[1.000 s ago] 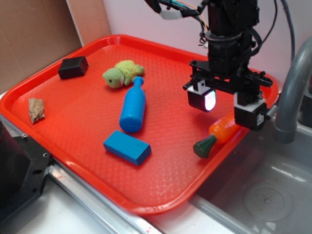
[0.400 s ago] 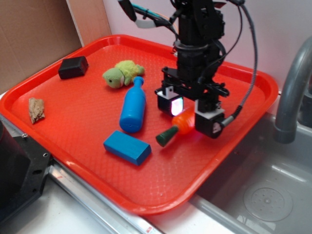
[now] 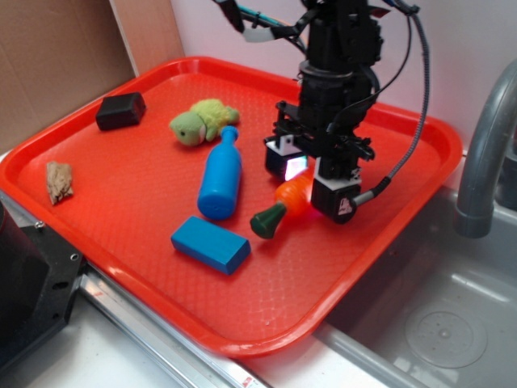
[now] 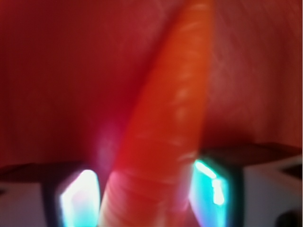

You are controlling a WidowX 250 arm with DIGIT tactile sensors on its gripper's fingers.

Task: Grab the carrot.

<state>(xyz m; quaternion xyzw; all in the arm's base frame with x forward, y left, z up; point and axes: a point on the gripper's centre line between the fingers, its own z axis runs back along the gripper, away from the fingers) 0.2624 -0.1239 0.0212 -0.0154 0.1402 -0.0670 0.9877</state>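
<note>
Now, your red tray (image 3: 121,267) took up most of the exterior view, lying beside a grey sink (image 3: 436,315) with a faucet (image 3: 478,162) at its right edge. Your arm (image 3: 339,56) came down over the right half of the tray, and the tool (image 3: 311,184) at its end straddled the carrot (image 3: 283,206). You had its two fingers pinching the carrot's orange body, one on each side, while the dark green stub stuck out toward the front left, near the tray floor. Whether the carrot was lifted clear of the tray or resting on it, you could not tell from these views.

Left of the tool, your blue bottle (image 3: 220,178) lay on its side, neck toward the back. Just ahead of it lay a blue block (image 3: 210,244), apart from the carrot's stub. Behind the bottle's neck sat a green plush toy (image 3: 200,121), and a black box (image 3: 121,111) stood near the back left corner. A small tan scrap (image 3: 59,181) lay by the left rim.

From the wrist, you saw the carrot (image 4: 165,123) blurred and close, tapering away, with a lit pad (image 4: 78,198) on either side of it, each up against the carrot.
</note>
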